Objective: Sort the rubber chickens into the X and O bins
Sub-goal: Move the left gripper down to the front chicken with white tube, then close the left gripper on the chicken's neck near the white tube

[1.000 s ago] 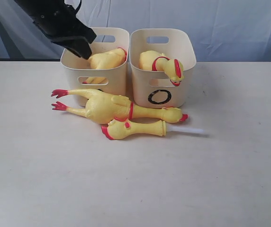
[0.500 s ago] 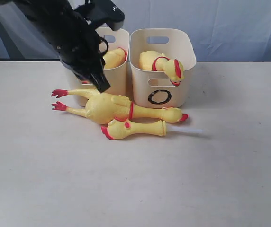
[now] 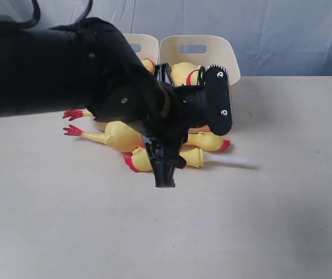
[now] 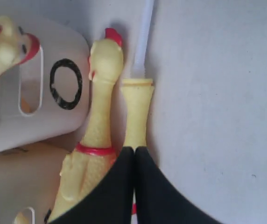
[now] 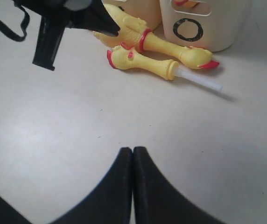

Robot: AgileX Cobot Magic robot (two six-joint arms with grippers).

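Since a second ago the left pincer (image 3: 165,177) has swung away from the bins and down in front of the chickens, and its arm now covers much of both bins. Its jaws are pressed together on nothing, hanging over the surface (image 3: 282,221). In the left wrist view the tips sit above the neck piece (image 4: 137,107). The right pincer (image 5: 132,150) is likewise closed and empty.

A hand-drawn black O is the only legible mark, on the front of the O bin (image 4: 54,123). The other bin (image 3: 147,42) shows no mark past the arm.

A whole chicken (image 3: 116,136), yellow with red feet, comb and neck band, lies just in front of the bins. The neck piece lies alongside it, its white tube (image 3: 235,160) pointing right in the exterior view. Another chicken (image 3: 183,72) rests in the O bin.
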